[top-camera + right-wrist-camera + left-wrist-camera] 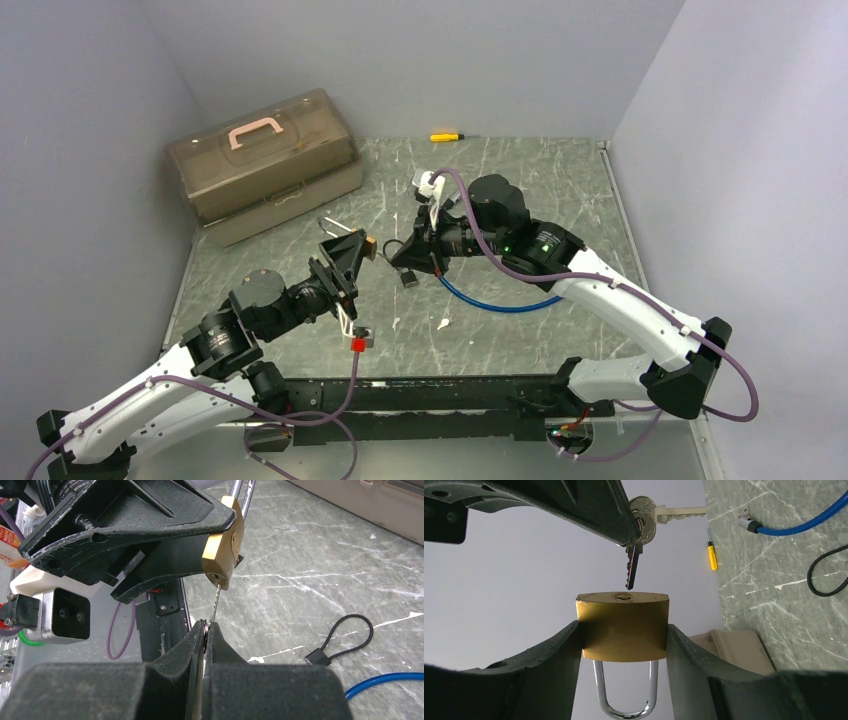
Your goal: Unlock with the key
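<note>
Brass padlock (pixel 622 630) in left tool (pixel 352 252), key (pixel 633 569) (in right tool (pixel 206 632)) at keyhole (pixel 622 597)

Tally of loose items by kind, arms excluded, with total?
Brass padlock: 1
Keys: 2
Yellow screwdriver: 1
Blue cable: 1
Black cord loop: 1
Lidded plastic case: 1
Total: 7

White arm shells (pixel 620 300), black joints (pixel 262 297), black grippers (pixel 362 248) (purple cables (pixel 497 265)).
</note>
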